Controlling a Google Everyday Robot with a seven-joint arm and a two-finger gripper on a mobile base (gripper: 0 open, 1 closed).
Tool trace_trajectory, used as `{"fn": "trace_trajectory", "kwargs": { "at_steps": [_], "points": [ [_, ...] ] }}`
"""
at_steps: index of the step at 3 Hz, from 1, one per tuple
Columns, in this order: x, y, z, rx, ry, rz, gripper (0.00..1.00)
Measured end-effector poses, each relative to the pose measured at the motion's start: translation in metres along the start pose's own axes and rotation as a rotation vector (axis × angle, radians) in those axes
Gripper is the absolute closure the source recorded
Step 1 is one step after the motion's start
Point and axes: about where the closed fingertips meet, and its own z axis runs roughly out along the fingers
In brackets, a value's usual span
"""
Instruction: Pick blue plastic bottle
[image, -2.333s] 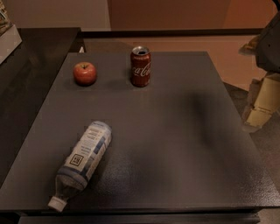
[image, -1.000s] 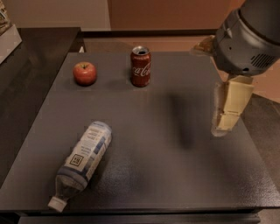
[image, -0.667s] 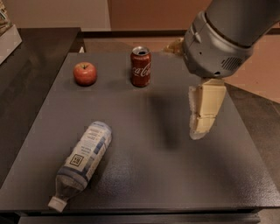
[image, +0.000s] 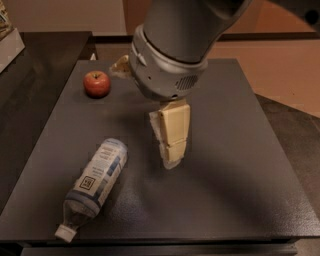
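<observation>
Worktop (image: 240, 170): dark grey and matte. It carries everything you see listed here.

Blue plastic bottle (image: 97, 180): you find it lying on its side on the near-left part of the worktop. Its white cap (image: 65, 232) points toward the near-left corner and its base points up toward the middle. The body is clear, the blue-and-white label faces up, and a small square code (image: 89, 183) shows on it. Nothing touches the bottle.

Gripper (image: 171, 159): cream-coloured, it points down beneath the broad grey arm housing (image: 167, 60), over the middle of the worktop. It is to the right of the bottle's base end, near it but apart. You cannot tell from this view whether it is released or clenched.

Apple (image: 96, 83): red, it sits upright on the far-left part of the worktop, well apart from the bottle.
</observation>
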Motion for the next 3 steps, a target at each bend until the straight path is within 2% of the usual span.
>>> {"fn": "trace_trajectory", "kwargs": {
  "at_steps": [1,2,3],
  "points": [
    [-0.045,-0.005,0.025,-0.055,0.017,-0.153,0.00],
    [-0.073,0.000,0.053,-0.112,0.060,-0.278,0.00],
    [-0.081,0.011,0.080,-0.164,0.108,-0.363,0.00]
  ]
}}
